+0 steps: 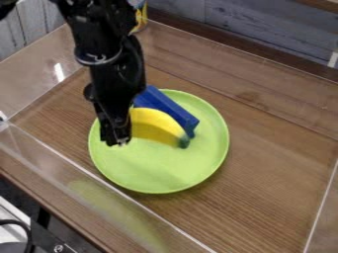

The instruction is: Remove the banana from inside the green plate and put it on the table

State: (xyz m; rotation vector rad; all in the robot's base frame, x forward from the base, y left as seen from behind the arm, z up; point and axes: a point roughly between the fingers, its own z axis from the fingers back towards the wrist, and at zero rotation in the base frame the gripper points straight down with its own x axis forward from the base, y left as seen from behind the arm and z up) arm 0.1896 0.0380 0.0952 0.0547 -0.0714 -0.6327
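Just behind the banana (160, 126) – a blue block (172, 110), not touching

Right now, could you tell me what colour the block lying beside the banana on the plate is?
Blue; the block shows clearly in the single camera view.

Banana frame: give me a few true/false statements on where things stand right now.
1. The claw is shut on one end of the banana. True.
2. The banana lies on the bare table, outside the plate. False: it is over the green plate, in the claw's grip.
3. A blue block sits in the plate behind the banana. True.
4. The plate is red. False: it is lime green.
5. The claw points sideways. False: it points down at the plate.
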